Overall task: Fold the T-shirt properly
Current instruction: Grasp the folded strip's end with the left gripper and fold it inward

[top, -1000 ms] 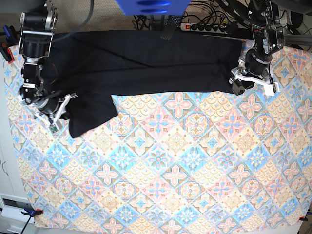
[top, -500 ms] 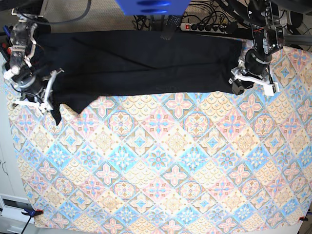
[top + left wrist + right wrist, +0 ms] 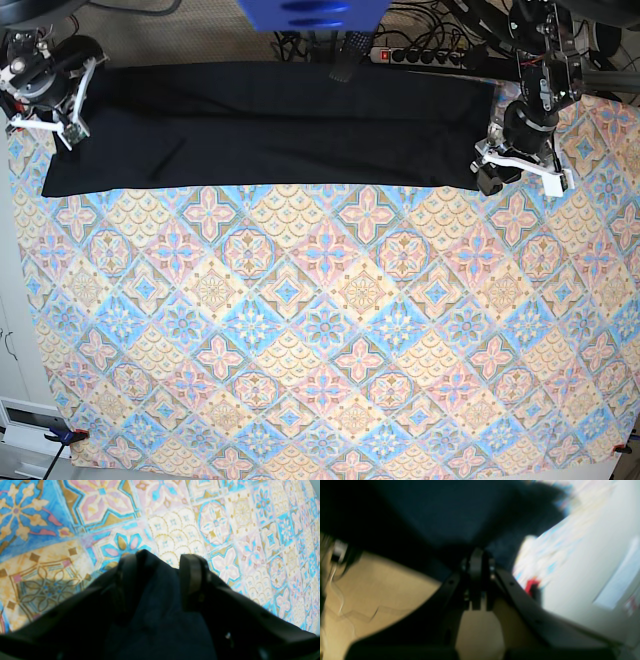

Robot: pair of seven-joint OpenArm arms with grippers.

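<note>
The black T-shirt (image 3: 270, 125) lies as one long straight band along the far edge of the table. My right gripper (image 3: 62, 118) hovers at the band's far left end. In the right wrist view that gripper (image 3: 476, 555) is shut, pinching the T-shirt (image 3: 445, 510) at its edge. My left gripper (image 3: 488, 176) sits at the band's near right corner. In the left wrist view its fingers (image 3: 191, 580) stand apart, and the T-shirt (image 3: 160, 610) fills the gap up to the left gripper's (image 3: 160, 562) tips.
A patterned tablecloth (image 3: 330, 330) covers the table. A power strip (image 3: 420, 55) and cables lie behind the far edge, with a blue object (image 3: 310, 12) above the middle. A clamp (image 3: 62, 435) grips the near left corner. A white surface shows beyond the table's left side.
My right gripper carried the hanging left part of the shirt up and back to the far left corner. The shirt went from an L shape to a straight band. The left arm stayed still.
</note>
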